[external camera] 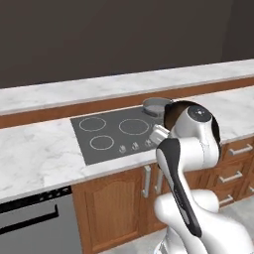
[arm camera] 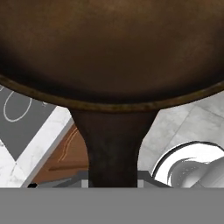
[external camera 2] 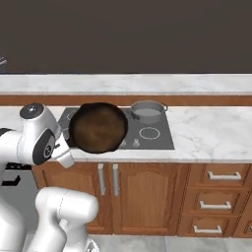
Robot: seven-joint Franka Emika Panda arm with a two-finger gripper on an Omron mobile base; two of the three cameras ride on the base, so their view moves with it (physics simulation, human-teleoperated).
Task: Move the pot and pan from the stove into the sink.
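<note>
The pan point(external camera 2: 98, 127), a dark brown skillet, hangs lifted and tilted over the front of the stove point(external camera 2: 157, 139). My gripper point(arm camera: 113, 181) is shut on its short dark handle point(arm camera: 113, 144), and the pan's bowl point(arm camera: 109, 48) spreads across the top of the hand view. In the left base view the arm hides most of the pan point(external camera: 171, 113). The grey pot point(external camera: 157, 105) stands upright on the stove's point(external camera: 106, 131) back right burner, also seen as the pot point(external camera 2: 147, 111) just right of the raised pan. The sink is out of view.
Marble counter point(external camera 2: 206, 133) runs on both sides of the stove, with a raised ledge point(external camera: 99, 89) behind it. Below are wooden cabinet doors point(external camera 2: 142, 197), drawers point(external camera 2: 219, 177) to the right and a dishwasher point(external camera: 34, 218) to the left.
</note>
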